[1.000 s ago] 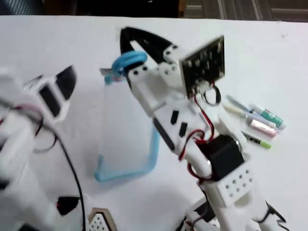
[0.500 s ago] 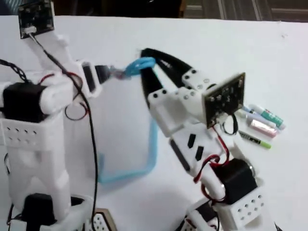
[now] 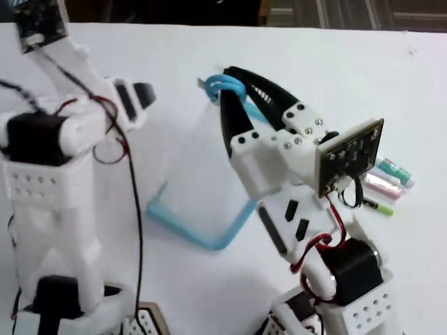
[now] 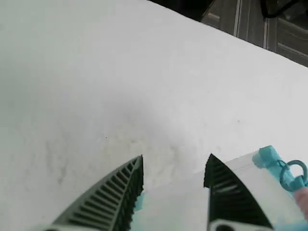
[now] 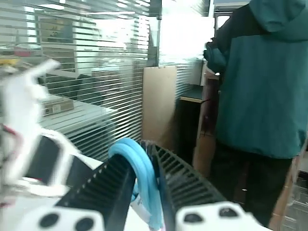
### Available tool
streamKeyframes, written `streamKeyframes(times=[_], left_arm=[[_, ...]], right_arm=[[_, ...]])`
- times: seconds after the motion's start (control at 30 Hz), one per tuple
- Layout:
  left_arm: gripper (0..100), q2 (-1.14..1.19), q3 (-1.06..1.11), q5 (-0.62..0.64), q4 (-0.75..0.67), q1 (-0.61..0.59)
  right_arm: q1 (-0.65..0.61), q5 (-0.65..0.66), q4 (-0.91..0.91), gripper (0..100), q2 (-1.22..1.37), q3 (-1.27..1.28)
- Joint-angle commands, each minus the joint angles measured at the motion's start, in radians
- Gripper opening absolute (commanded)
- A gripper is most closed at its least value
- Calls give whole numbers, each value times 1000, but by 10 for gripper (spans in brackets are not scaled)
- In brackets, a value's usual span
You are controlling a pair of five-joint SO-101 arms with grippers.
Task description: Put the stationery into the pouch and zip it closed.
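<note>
**Pouch held by its loop; loading not begun**

1. Right pincer (image 3: 225,88): pressed together on the blue loop (image 3: 215,85) at one corner of the pouch (image 3: 199,174). In the right wrist view the loop runs up between the two toothed jaws and arches over them.
2. Pouch: it hangs from the held corner. Its clear body slopes down and away from the right pincer, and the blue-edged bottom corner rests on the table (image 3: 349,70).
3. Left pincer (image 4: 175,163): spread and pinching nothing. It sits low over the table, with an edge of the pouch just under and between its tips. The zip end lies just beside one jaw.
4. Pens (image 3: 384,183): in a group on the table, well apart from both pincers, behind the right arm's camera board. None is in the pouch.

**Step in hand (judged):** readying the pouch, early in the task. Whether the zip is open cannot be told.

**Next move calls for:** the left pincer to close on the pouch edge or zip end so that the mouth can be spread. One pincer must then let go to fetch the pens.

**Room:**
- Bare table lies beyond the left pincer, toward the far edge.
- Between the pincers the gap is narrow, so crowding is a risk.
- The pens lie behind the right arm's own body, so that arm needs a wide swing back to reach them.
</note>
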Motion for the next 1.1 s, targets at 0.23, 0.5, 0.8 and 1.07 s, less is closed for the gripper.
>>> streamKeyframes(times=[0.23, 0.5, 0.8, 1.07], left_arm=[[204, -130, -241, -222, 64, -136], [199, -556, 17, -255, 63, -263], [200, -651, 227, -256, 63, -332], [215, -648, 302, -249, 60, -335]], right_arm=[[-136, -75, 168, 16, -67, -6], [-249, -175, 357, 16, -125, -6], [-262, -241, 512, 16, -134, -6], [-262, -239, 572, 16, -266, 91]])
